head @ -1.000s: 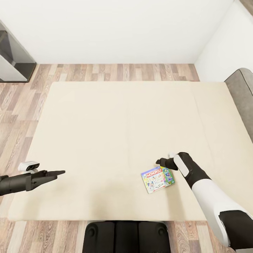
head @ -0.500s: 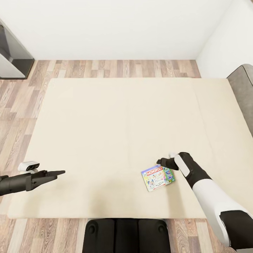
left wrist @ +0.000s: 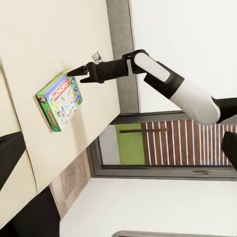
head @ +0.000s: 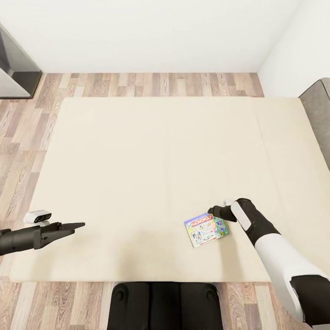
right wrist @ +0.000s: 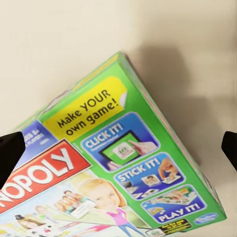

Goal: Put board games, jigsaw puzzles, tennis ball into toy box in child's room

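- My right gripper (head: 213, 212), jaws apart, hangs just above the far-right corner of the flat green-and-white Monopoly box (head: 206, 230) on the cream bed (head: 137, 151).
- The box's long axis runs left-near to right-far; my left gripper (head: 75, 225), jaws apart, sits well off left.

A Monopoly board game (right wrist: 113, 182) is lying flat on the cream bed (right wrist: 74, 44), sitting askew, with one corner pointing out across the mattress. Its lid is showing a red banner with white letters, a yellow patch reading "Make YOUR own game!", and 3 blue panels reading "CLICK IT!", "STICK IT!" and "PLAY IT!". The green side wall is casting a soft shadow on the fabric. The right gripper's (right wrist: 118, 150) 2 dark fingertips (right wrist: 10, 153) are standing wide apart, 1 on either side of the box.
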Robot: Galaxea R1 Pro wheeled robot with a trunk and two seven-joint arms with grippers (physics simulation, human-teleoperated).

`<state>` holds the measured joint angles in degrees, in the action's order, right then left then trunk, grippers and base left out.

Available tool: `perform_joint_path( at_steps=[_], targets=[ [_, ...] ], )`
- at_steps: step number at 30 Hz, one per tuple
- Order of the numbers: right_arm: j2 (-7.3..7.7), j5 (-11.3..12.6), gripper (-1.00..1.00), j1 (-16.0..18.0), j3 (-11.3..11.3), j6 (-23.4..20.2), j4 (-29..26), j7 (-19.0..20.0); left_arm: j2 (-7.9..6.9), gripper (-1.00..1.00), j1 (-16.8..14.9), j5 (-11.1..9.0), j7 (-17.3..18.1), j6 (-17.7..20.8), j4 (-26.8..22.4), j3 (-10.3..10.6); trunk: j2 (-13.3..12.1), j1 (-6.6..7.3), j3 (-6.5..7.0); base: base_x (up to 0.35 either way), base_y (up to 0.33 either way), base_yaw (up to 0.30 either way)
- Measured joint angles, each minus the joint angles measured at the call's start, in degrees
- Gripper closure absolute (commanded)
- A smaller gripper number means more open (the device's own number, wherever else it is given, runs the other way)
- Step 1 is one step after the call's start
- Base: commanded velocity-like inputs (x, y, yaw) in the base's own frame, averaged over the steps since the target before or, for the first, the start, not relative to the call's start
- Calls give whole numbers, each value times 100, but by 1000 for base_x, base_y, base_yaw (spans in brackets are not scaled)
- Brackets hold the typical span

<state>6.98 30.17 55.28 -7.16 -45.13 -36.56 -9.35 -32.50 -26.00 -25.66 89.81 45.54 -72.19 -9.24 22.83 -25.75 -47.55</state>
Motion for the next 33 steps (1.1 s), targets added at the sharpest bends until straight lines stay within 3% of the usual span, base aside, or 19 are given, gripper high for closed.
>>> perform_joint_path(
  at_steps=[15, 17, 20, 26, 33],
  targets=[
    [33, 109, -100, 7, -23, -13, -55, -45, -2, -100, 5, -2, -1, 1, -1, -4, 6, 6, -108, 0, 0, 0],
    [-16, -126, -100, 23, -99, -30, -125, -42, 42, -100, 12, -10, -1, 27, 3, -28, 4, 3, -108, 0, 0, 0],
    [-84, -273, -100, 22, -121, -19, -144, -9, 43, -100, 11, -10, -1, 26, 4, -28, 4, 3, -108, 0, 0, 0],
    [-102, -362, -100, 22, -121, -22, -156, -5, 39, -100, 11, -10, -1, 27, 3, -29, 4, 3, -108, 0, 0, 0],
    [-101, -456, -100, 22, -332, -1, -148, 126, 34, -100, 10, -9, 0, 26, 5, -27, 3, 2, -101, 0, 0, 0]
  ],
)
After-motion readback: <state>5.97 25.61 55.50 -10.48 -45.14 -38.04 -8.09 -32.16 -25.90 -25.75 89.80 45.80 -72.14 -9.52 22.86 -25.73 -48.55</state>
